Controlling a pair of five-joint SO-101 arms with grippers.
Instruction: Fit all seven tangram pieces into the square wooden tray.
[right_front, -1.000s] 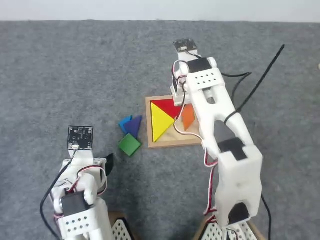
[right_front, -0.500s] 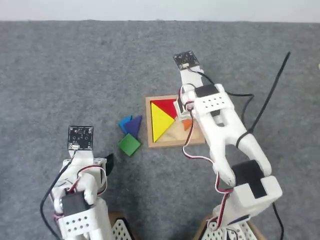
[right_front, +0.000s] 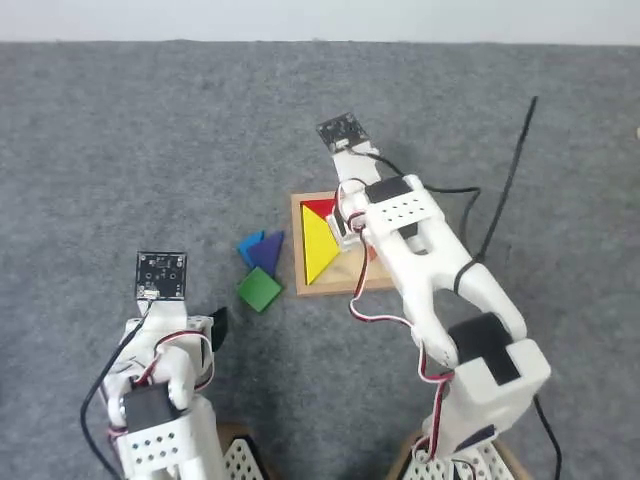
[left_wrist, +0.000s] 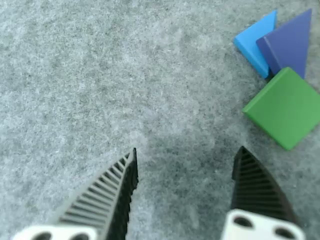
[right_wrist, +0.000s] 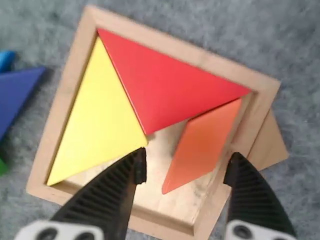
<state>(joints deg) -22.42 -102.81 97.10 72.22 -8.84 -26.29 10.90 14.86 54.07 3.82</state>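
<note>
Grey felt stretches wide and bare on most sides of the wooden tray, with open ground between the two arms. Inside the tray, a yellow triangle lies along one wall and a red triangle along the next, their short edges meeting. An orange slanted piece sits against the red one, with bare wood between it and the yellow. The right claw hangs over that gap, spread and holding nothing. Beside the tray on the felt, a blue piece, a purple triangle and a green square cluster, touching. The left claw is near them, spread wide over bare felt.
</note>
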